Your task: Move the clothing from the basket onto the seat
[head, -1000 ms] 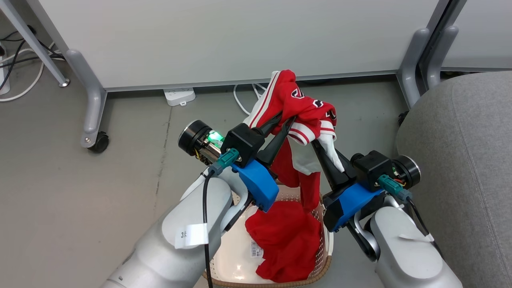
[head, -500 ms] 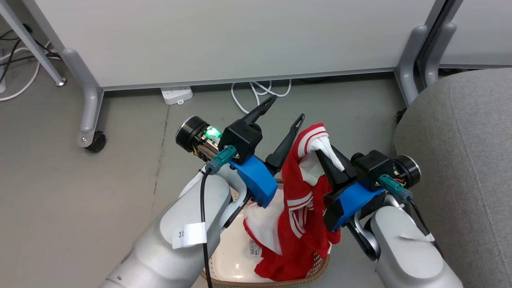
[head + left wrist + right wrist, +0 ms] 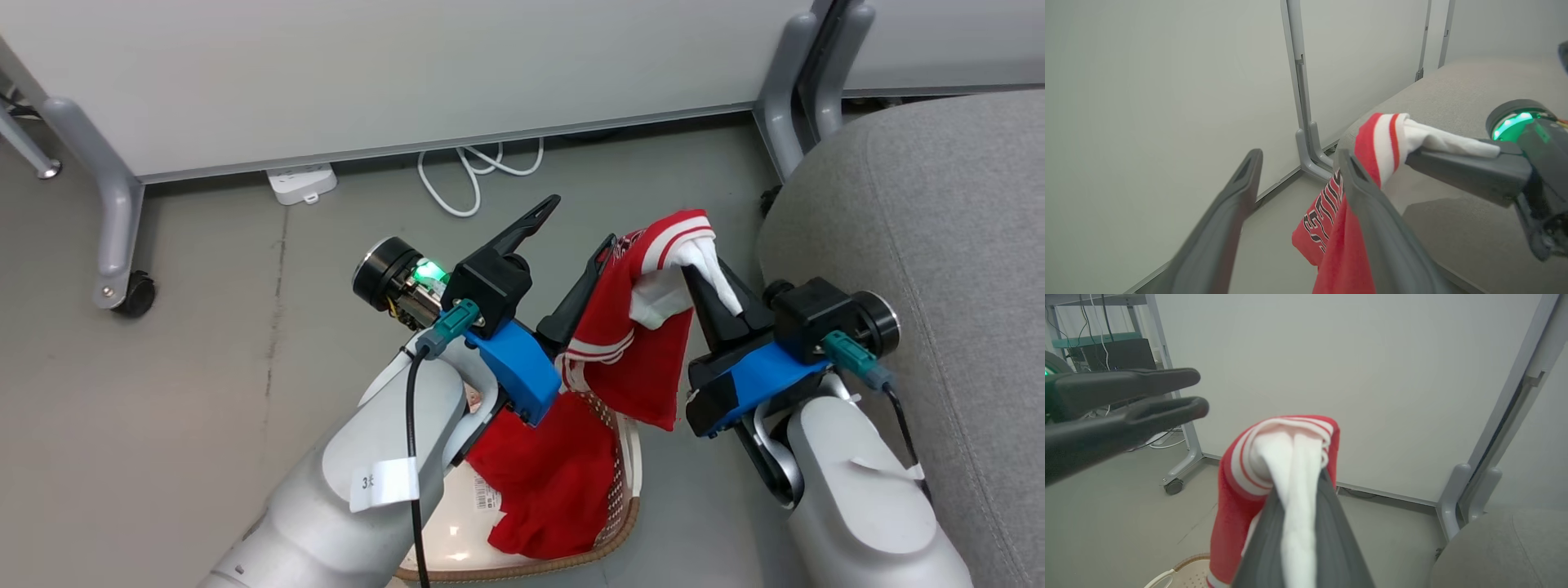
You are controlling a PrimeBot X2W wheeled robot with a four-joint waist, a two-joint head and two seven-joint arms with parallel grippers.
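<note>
My right gripper (image 3: 709,265) is shut on the white and striped edge of one piece of red clothing (image 3: 633,363), which hangs from it above the basket (image 3: 627,478). In the right wrist view, white cloth is pinched between the gripper's (image 3: 1299,479) jaws. My left gripper (image 3: 571,230) stands open just left of that garment, nothing between its fingers (image 3: 1349,171). A second red garment (image 3: 543,482) lies in the cream basket with the brown rim. The grey seat (image 3: 939,204) is to the right, close beside my right arm.
White partition panels on grey legs (image 3: 114,212) with casters (image 3: 135,296) stand behind. A white power strip (image 3: 300,183) and a looped white cable (image 3: 469,167) lie on the grey floor at their foot. Another partition leg (image 3: 784,106) stands by the seat.
My left gripper opened and let go of the garment, which now hangs from the right gripper alone. The camera has turned right, and the right gripper is nearer the seat.
</note>
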